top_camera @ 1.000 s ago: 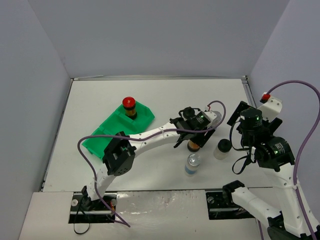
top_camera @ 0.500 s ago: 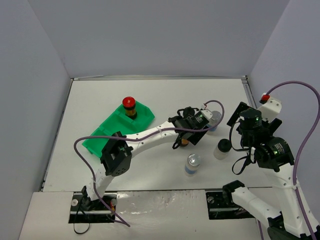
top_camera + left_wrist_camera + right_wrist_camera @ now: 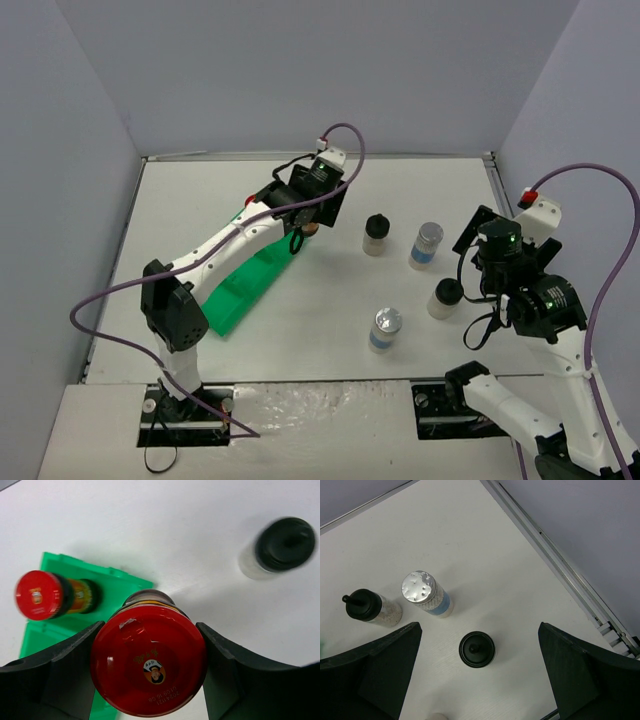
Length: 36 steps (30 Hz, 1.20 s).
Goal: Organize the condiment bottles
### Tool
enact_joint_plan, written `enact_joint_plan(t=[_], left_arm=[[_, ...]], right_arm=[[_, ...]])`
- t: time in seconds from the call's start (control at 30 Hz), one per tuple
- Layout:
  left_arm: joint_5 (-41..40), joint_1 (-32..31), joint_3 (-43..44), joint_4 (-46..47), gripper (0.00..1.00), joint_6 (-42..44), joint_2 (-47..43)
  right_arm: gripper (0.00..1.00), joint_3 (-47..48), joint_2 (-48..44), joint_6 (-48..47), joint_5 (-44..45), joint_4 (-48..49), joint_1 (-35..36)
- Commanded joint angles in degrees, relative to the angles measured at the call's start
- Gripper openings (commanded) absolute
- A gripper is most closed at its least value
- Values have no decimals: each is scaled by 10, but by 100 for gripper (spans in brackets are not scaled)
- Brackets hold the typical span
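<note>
My left gripper [image 3: 307, 221] is shut on a red-capped jar [image 3: 149, 660] and holds it above the far end of the green tray [image 3: 117, 581]. A second red-capped jar [image 3: 39, 594] stands in that tray; in the top view my left arm mostly hides it. On the table stand two black-capped jars [image 3: 376, 232] [image 3: 446, 297] and two silver-capped jars [image 3: 427, 243] [image 3: 385, 327]. My right gripper [image 3: 479, 676] is open, high above the nearer black-capped jar [image 3: 477, 649].
The green tray [image 3: 240, 290] lies at the left, partly under my left arm. A metal rail [image 3: 555, 560] marks the table's right edge. Grey walls close the back and both sides.
My left arm has swung from the middle right of the table to the back left, carrying the red-capped jar over the tray. The right arm has not moved.
</note>
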Motion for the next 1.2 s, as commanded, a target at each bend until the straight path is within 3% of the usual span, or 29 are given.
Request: enact_joint_plan(t=[0.0,0.4,1.17], left_arm=[[4,63,12,59,0,2,-49],[86,163,-88,134,0,-26,-59],[141,188,-209,248,0,-51,-41]], right_arm=[[100,-3,4,2,11,13,-3],[100,-2,6,-4,9,13,-2],[100,-14,-1,-1,-4,13,-2]])
